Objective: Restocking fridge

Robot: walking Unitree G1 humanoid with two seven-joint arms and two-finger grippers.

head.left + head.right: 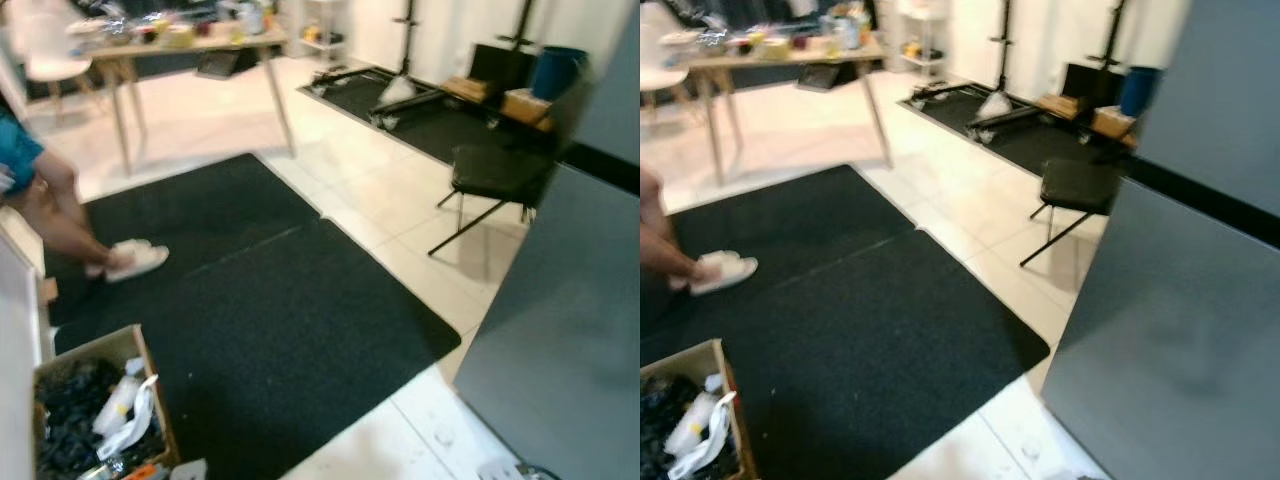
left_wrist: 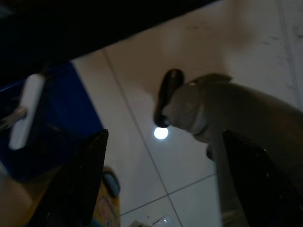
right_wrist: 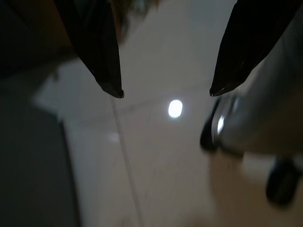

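Facing grey fridge (image 1: 560,340) | black mats (image 1: 270,330) on white tiles (blurred) | both grippers hanging, fingers apart

Counts: one fridge (image 1: 560,330), grey, doors shut. Three black mats (image 1: 270,320), two near, one far (image 1: 430,110). One black chair (image 1: 495,175). One table (image 1: 190,45), cluttered, items too blurred to count. One white chair (image 1: 50,45). One cardboard box (image 1: 100,410) of mixed items. One blue bin (image 1: 555,70). One person (image 1: 40,200), two white shoes (image 1: 135,260) visible. Two grippers: left (image 2: 161,179), right (image 3: 165,90), two black fingers each, spread.
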